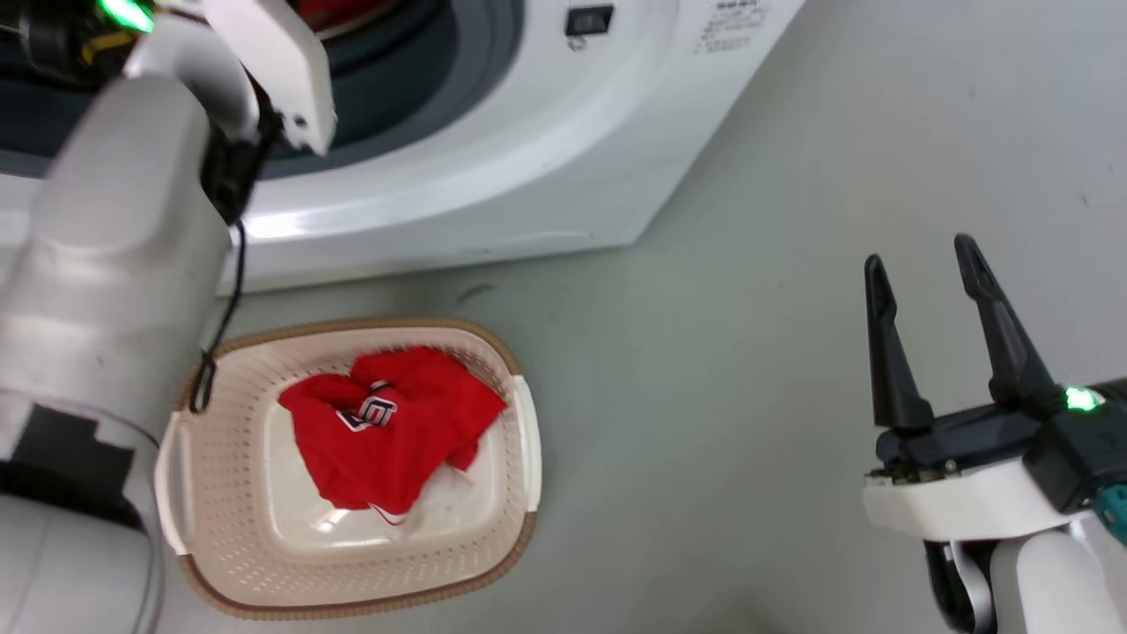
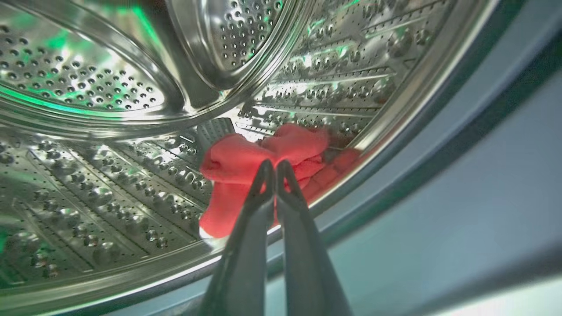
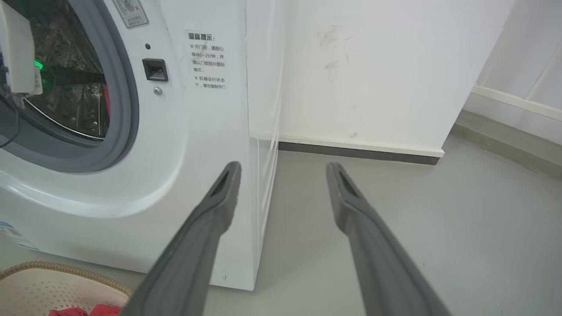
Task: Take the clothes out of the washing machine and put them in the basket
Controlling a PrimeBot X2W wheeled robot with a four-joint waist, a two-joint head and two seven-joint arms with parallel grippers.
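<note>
Grey smooth floor (image 1: 704,396) covers most of the head view. The washing machine (image 1: 493,176) stands across the top, from 10 to 1 o'clock. At 7 o'clock the basket (image 1: 220,493) sits on the floor just in front of the machine. One red garment (image 1: 387,431) lies crumpled inside it, white-edged lettering facing up. The left forearm (image 1: 114,264) rises along the left edge toward the door opening at 11 o'clock. The right gripper (image 1: 918,249) hangs above bare floor at 4 o'clock, well apart from the basket, its two dark fingers spread wide with nothing between them.

From the left wrist, the inside of the steel drum (image 2: 88,184) comes into view, studded and perforated, with green light on the metal. A second red garment (image 2: 237,158) lies bunched at the centre, on the drum wall near the front lip. The left gripper (image 2: 273,163) comes up from 6 o'clock with its fingers pressed together. Their tips lie over the cloth. I cannot tell whether any fabric is pinched between them.

The right wrist view adds the room. The machine's white front fills 9 o'clock, with the grey door ring (image 3: 127,109), a dark latch slot (image 3: 155,69) and a printed notice sticker (image 3: 207,61). A white wall (image 3: 373,66) with a dark skirting strip (image 3: 360,151) runs from 12 to 3 o'clock. A corner of the basket shows at 8 o'clock, a bit of red in it. The right fingers stand well apart over the floor.
</note>
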